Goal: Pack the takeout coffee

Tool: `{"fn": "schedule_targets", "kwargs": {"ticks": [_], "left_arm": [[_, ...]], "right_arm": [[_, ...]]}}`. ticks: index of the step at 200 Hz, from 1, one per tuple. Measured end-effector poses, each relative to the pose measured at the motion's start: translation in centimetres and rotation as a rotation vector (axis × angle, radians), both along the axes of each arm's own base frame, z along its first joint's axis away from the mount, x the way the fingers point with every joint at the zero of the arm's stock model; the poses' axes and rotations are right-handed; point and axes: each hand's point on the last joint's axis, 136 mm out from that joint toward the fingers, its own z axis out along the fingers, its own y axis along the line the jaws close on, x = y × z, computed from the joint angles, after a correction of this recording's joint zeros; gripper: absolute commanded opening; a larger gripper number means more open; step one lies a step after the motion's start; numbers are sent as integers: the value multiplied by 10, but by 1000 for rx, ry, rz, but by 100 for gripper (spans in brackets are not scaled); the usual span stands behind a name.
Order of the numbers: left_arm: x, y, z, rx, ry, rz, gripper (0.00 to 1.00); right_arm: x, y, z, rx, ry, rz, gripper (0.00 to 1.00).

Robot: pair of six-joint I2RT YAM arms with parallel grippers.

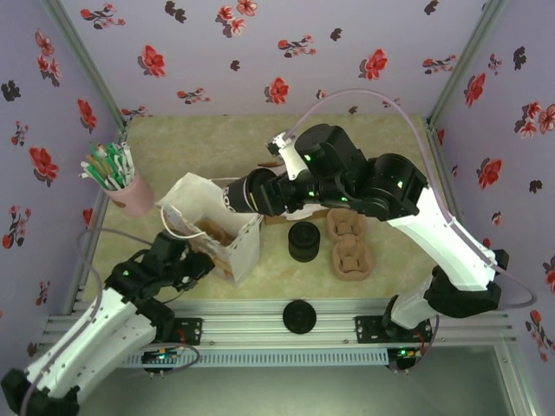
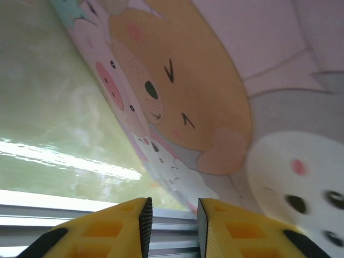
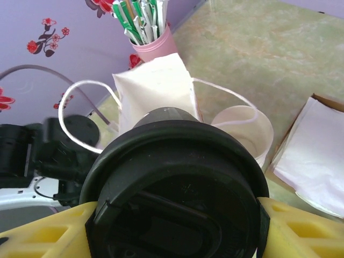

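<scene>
Top external view: the right arm stretches across the tabletop (image 1: 199, 147) to the white paper bag (image 1: 245, 250), which stands open on the left side, close to the left arm.
Takeout coffee (image 3: 177, 177): carried in the air at the bag's right-hand rim, lid facing the wrist camera. It looks not yet inside.
Right tool (image 3: 177, 228): yellow fingers clamped on opposite sides of the cup under the lid's rim. That grip leaves the cup's base free to go in first.
Left tool (image 2: 174, 207): pads a narrow gap apart with nothing between them, and the rail (image 1: 243, 312) shows through the gap. It sits close to the bag's cartoon-printed side, probably to keep the light bag from sliding or tipping.
Bag handles: the thin loops fall outward to either side, so the mouth is unobstructed.
Nearby things: a pink cup of straws (image 1: 130, 192) stands behind the bag. A short black stack of lids (image 1: 303, 241) and brown pulp carriers (image 1: 351, 244) sit to the right, and a loose black lid (image 1: 297, 316) rests by the rail.
Step in hand: by my reading, lining the cup over the opening before lowering it.
Next move calls for: a move left over the mouth, tilting the cup upright as it goes down.
Risk: the cup could catch a handle loop or fold the bag's wall inward.
</scene>
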Motion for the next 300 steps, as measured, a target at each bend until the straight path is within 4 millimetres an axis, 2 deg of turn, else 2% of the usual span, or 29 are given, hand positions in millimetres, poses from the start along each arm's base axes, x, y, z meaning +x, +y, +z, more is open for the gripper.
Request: {"fn": "schedule_targets", "kwargs": {"ticks": [24, 49, 85, 120, 143, 194, 222, 254, 283, 300], "left_arm": [[1, -19, -7, 45, -6, -42, 33], [-1, -25, -8, 90, -20, -55, 35], [-1, -17, 24, 63, -109, -24, 43], [-6, -1, 55, 55, -151, -6, 43], [-11, 4, 86, 53, -181, -37, 43], [-12, 27, 190, 53, -363, -75, 47], [-2, 52, 240, 161, -478, -41, 53], [15, 75, 296, 307, -607, 9, 55], [37, 84, 332, 426, -670, 62, 56], [55, 84, 333, 485, -645, 82, 55]], "right_arm": [[1, 6, 2, 6, 4, 10, 65], [2, 11, -1, -1, 12, 21, 65], [4, 23, -5, -15, 28, 40, 65], [6, 37, -15, -41, 54, 67, 65], [8, 46, -21, -60, 70, 84, 65], [15, 60, -30, -104, 90, 91, 65], [17, 67, -38, -134, 99, 100, 65], [17, 70, -53, -183, 121, 109, 65], [15, 71, -60, -209, 133, 112, 65], [14, 70, -63, -223, 137, 111, 65]]}}
